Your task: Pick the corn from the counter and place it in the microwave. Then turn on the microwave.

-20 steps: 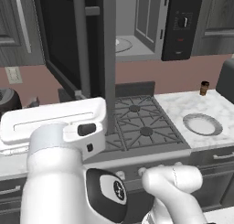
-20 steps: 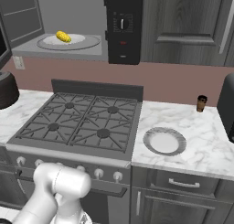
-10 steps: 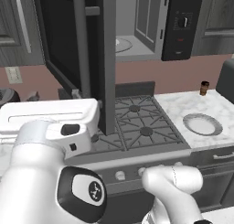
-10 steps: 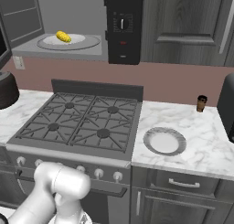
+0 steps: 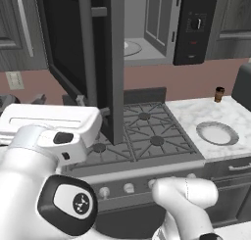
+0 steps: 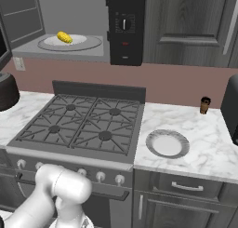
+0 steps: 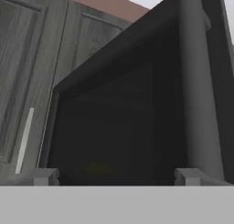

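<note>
The corn (image 6: 64,37) lies on the round glass plate (image 6: 86,43) inside the microwave (image 6: 69,50), whose grey inside is open to view. Its black control panel (image 6: 124,27) with a round knob sits to the right of the opening. The dark glass door (image 5: 81,53) stands swung out toward me over the stove's left side. In the hand view my gripper (image 7: 116,178) is open with nothing between its fingertips (image 7: 45,176), facing the door's dark glass (image 7: 119,122) close up, the door handle (image 7: 196,81) to its right. My white hand (image 5: 49,124) hangs left of the door's edge.
A grey gas stove (image 6: 83,122) fills the middle. On the marble counter (image 6: 209,134) to its right sit an empty round plate (image 6: 167,143) and a small brown bottle (image 6: 204,104). A dark round toaster (image 6: 7,90) stands on the left counter. Dark cabinets (image 6: 190,22) hang right of the microwave.
My arm has swung a little to the left in the left base view, carrying the hand with it. The corn, the door and the open jaws are as before.
</note>
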